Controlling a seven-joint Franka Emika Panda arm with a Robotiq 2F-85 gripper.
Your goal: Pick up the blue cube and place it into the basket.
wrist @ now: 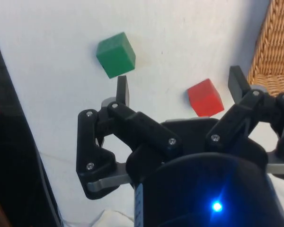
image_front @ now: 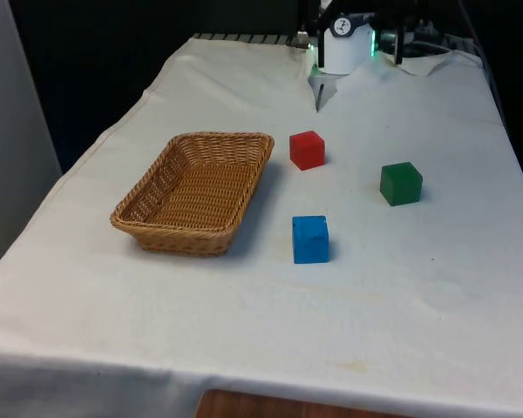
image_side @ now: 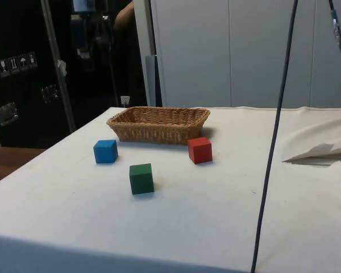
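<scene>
Gripper (wrist: pixel 180 87) spread wide, holding nothing, high over the red cube (wrist: pixel 205 97); blue cube (image_front: pixel 310 239) sits well apart, beside the basket (image_front: pixel 161 183).

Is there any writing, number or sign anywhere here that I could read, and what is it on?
None on the blue cube, red cube, green cube or basket.
Small pictogram stickers on the dark cabinet in the side view: too small to read.

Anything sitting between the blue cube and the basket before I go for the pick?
No. In the front view the stretch of white cloth between the blue cube and the basket is bare; the side view agrees.
</scene>
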